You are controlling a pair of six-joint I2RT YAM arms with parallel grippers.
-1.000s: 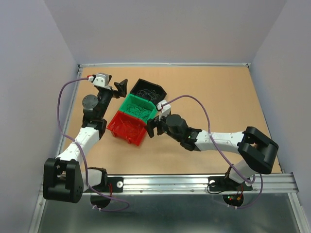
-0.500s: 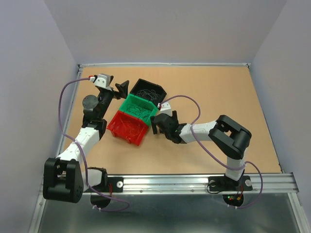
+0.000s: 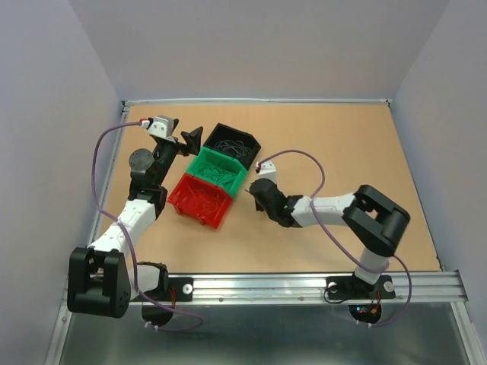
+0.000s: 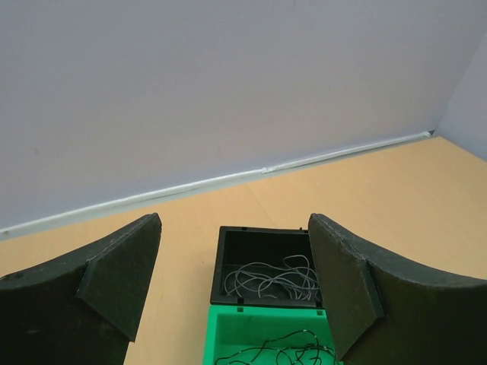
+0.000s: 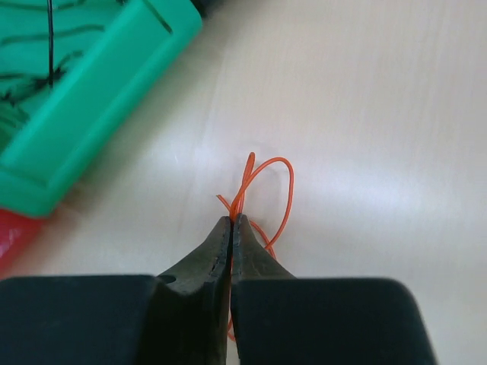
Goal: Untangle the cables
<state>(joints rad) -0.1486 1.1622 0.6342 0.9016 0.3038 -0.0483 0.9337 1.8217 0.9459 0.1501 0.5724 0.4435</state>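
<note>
A thin orange cable (image 5: 286, 190) lies in small loops on the table just right of the green bin (image 5: 91, 99). My right gripper (image 5: 232, 220) is down at the tabletop and shut on it, and loops stick out past the tips. From above, the right gripper (image 3: 257, 188) sits beside the green bin (image 3: 204, 161). Grey wires (image 4: 274, 277) lie in the black bin (image 4: 217, 262), and black wires (image 4: 281, 351) in the green bin (image 4: 228, 334). My left gripper (image 4: 234, 228) hangs open above the bins with nothing in it; from above the left gripper (image 3: 187, 138) is left of the black bin (image 3: 255, 143).
The red bin (image 3: 179, 199), green bin and black bin stand in a diagonal row at the table's left centre. A corner of the red bin (image 5: 11, 236) shows in the right wrist view. Bare tabletop (image 3: 350, 144) spreads to the right. Walls enclose the table.
My right gripper has gone from open to shut on the orange cable, and its arm has folded in with the elbow swinging left. The left arm has stayed still.
</note>
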